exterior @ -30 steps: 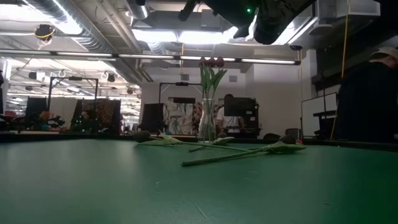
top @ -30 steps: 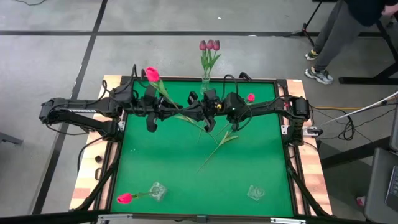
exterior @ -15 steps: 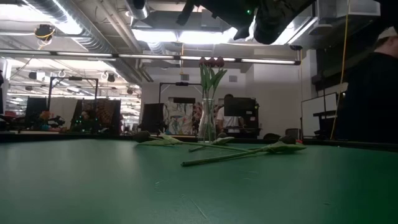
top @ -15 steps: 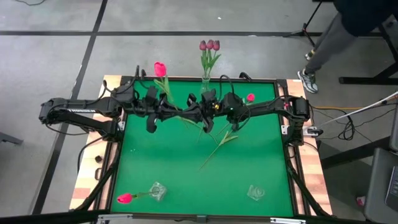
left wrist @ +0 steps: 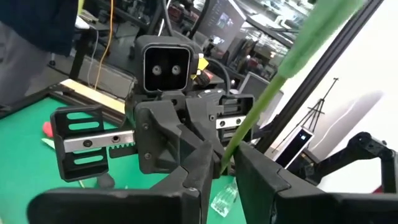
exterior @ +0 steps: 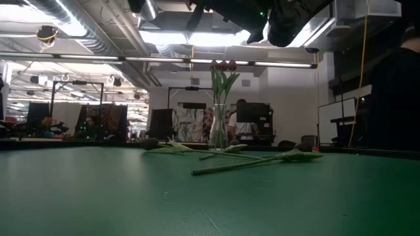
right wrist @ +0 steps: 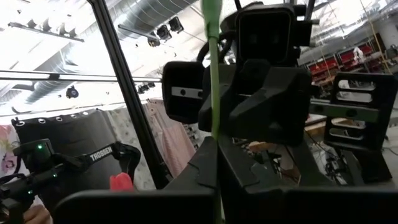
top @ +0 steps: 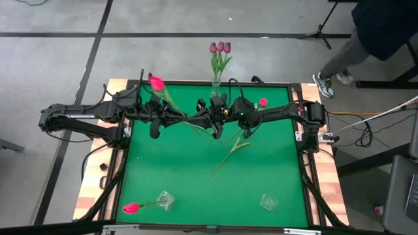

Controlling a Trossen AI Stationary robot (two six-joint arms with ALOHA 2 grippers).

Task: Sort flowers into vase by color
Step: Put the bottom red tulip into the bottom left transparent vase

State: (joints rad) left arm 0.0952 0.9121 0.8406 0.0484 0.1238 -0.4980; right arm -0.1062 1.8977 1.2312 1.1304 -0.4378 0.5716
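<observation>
Mauve tulips (top: 219, 47) — in far vase (top: 216, 83), done. Pink tulip (top: 157, 83) — aloft mid-table, stem pinched by right gripper only, left gripper part open around it. Loose flowers (top: 228, 149) on mat (top: 183, 176), unsorted; pink one near-left — in clear vase.

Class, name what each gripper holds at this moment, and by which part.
Only right gripper holds the pink tulip, by its green stem, above the table; left gripper is open around it, holding nothing yet.
</observation>
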